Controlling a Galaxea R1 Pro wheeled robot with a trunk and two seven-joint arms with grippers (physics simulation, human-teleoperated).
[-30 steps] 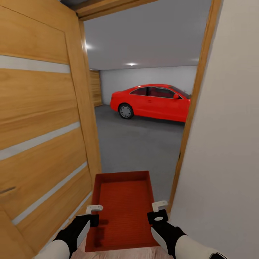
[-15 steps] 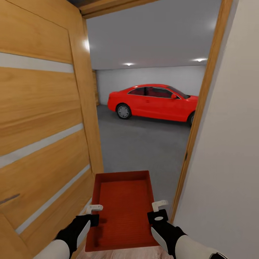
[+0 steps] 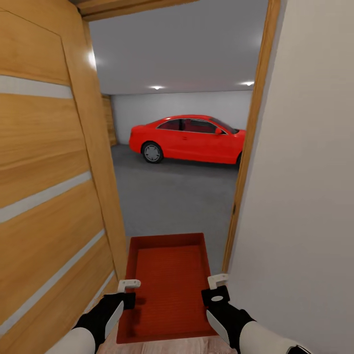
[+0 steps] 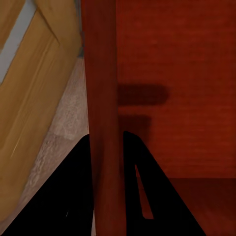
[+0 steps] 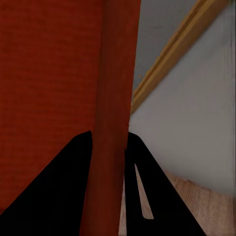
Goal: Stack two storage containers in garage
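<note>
- Storage container (image 3: 167, 287) held just before the door frame (image 3: 248, 142).
- Left gripper (image 3: 129, 284) and right gripper (image 3: 217, 281): jaws clamp its side walls.
- Red car (image 3: 187, 139) beyond, on garage floor (image 3: 172, 196).

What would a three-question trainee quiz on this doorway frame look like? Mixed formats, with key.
1. True or false: each gripper is clamped on a side wall of the red bin.
2. What stands on the garage floor beyond the doorway? A) a bicycle B) a red car C) a sofa
3. Fill in: the open wooden door is on the robot's ____ side.

Key
1. True. The left gripper and the right gripper each straddle a wall; both wrist views show the wall between the fingers.
2. B, the red car.
3. Left; a pale wall is on the right.
</note>
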